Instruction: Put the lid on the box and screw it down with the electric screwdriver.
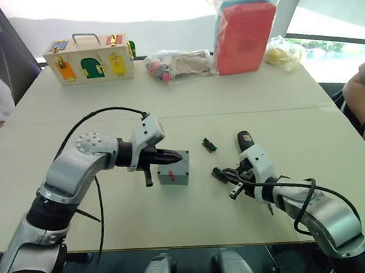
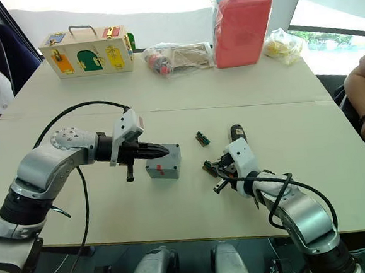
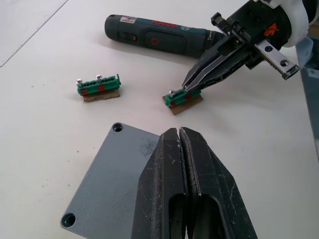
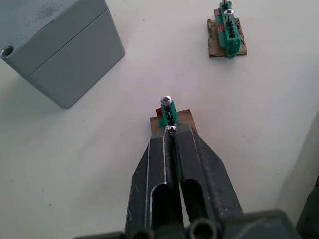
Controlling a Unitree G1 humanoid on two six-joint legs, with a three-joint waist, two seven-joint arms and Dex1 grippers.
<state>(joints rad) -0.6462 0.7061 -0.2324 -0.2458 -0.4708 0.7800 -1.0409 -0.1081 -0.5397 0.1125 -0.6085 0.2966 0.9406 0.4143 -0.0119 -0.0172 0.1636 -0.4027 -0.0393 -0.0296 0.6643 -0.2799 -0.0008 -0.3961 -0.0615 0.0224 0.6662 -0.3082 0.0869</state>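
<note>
Mid-table, your box [image 1: 173,169] sits with the lid [image 3: 112,181] already on top, and your left gripper [image 3: 178,142] rests over that lid with jaws pressed shut, holding nothing. Just beside it, your right gripper [image 4: 171,130] has its tips closed on a screw in the nearer green connector piece [image 4: 168,113]. The electric screwdriver [image 3: 159,39] lies flat behind your right gripper, untouched; a second connector piece [image 3: 98,88] lies apart.

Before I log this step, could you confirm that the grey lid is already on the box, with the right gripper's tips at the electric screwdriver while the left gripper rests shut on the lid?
Not quite: the right gripper is at a small green connector piece, as the right wrist view shows, not at the dark pen-shaped electric screwdriver. The rest holds: the flat grey plastic lid sits on the grey square box, under the shut left gripper.
</note>
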